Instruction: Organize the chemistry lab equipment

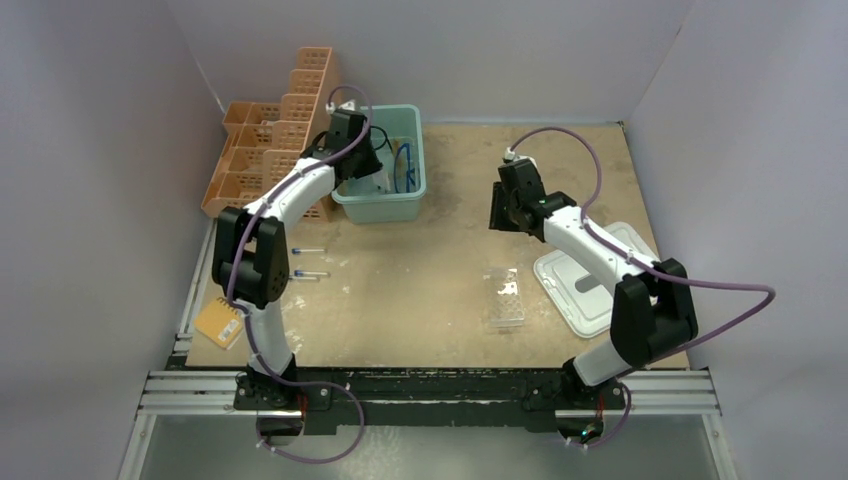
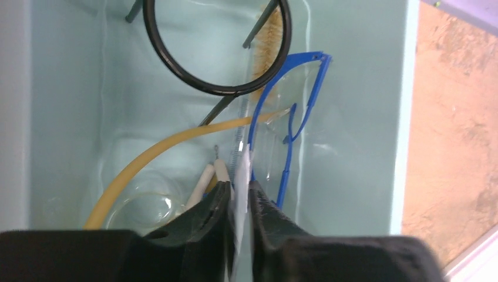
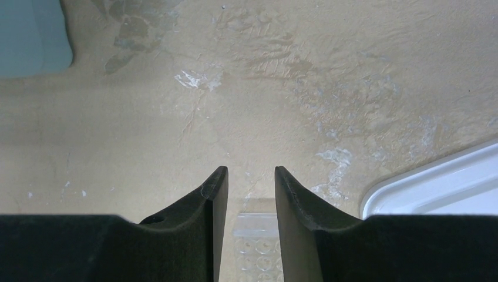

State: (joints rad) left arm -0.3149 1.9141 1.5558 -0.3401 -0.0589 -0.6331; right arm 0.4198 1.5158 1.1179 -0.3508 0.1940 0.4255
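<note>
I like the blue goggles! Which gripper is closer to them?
Left. The left gripper is in the bin beside the goggles; the right gripper hangs over the table, far away.

My right gripper (image 3: 246, 173): I am hovering over the table (image 3: 264, 88), jaws standing apart.
Clear rack (image 3: 258, 249): showing below, between my fingers, at the bottom edge.
White tray (image 3: 434, 188): lying lower right.
Teal bin (image 3: 29, 35): peeking in upper left.

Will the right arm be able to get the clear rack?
Probably yes. The clear rack sits alone on the table, close by the right arm, whose jaws stand open and empty.
</note>
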